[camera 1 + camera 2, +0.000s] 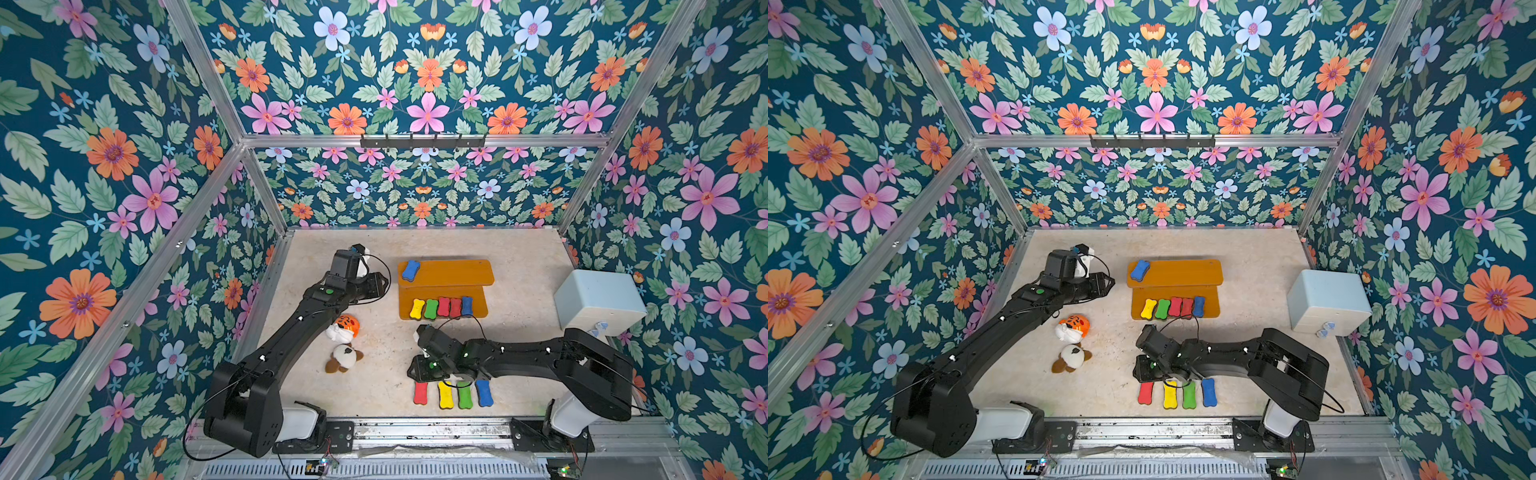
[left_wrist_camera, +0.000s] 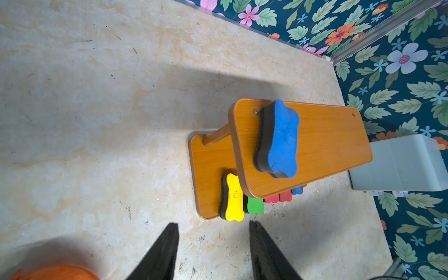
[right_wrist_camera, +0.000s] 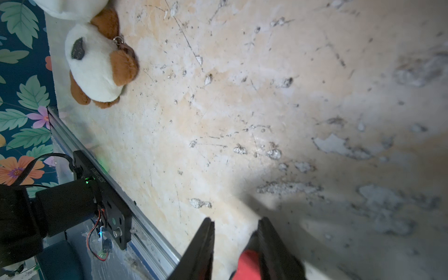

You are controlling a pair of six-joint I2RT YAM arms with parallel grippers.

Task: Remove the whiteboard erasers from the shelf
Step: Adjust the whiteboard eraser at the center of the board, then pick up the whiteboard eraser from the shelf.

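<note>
Up front: right hand part-open astride red eraser; left hand part-open, empty; yellow eraser stamp illegible.

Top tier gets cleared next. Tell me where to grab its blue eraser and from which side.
Pinch the blue eraser across its narrow waist, coming down from above: it lies flat, felt down, alone on the upper board of the shelf, both long sides free.

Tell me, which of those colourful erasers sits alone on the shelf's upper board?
The blue eraser lies by itself on the upper board of the shelf; the other five sit in a row on the lower board.
</note>
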